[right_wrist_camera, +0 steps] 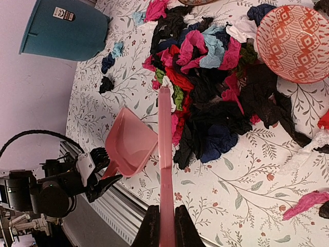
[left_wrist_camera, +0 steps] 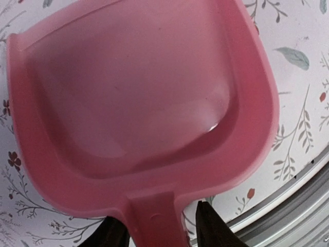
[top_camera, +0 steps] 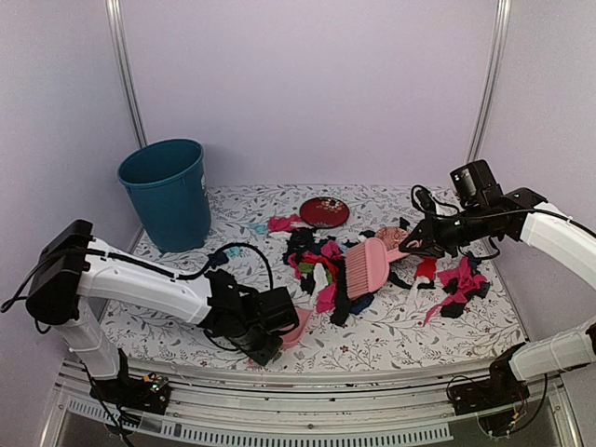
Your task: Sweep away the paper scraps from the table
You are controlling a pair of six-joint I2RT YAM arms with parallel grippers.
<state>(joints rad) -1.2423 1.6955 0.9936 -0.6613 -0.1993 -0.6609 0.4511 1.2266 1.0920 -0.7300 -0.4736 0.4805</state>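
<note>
The right fingers (right_wrist_camera: pixel 150 226) pinch the pink brush (right_wrist_camera: pixel 164 154) by its handle; the left fingers (left_wrist_camera: pixel 110 234) stand spread on both sides of the dustpan (left_wrist_camera: pixel 144 103) handle. We see the paper scraps (right_wrist_camera: pixel 216 87) heaped in the middle of the bench (right_wrist_camera: pixel 247 172), some scattered apart. The blue bin (right_wrist_camera: pixel 61 33) carries a label (right_wrist_camera: pixel 62 14) we cannot read.

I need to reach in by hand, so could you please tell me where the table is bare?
Bare table: the near-right strip in front of the paper scraps, and the patch right of the bin. Crowded: the centre, around brush, plate and dish.
</note>
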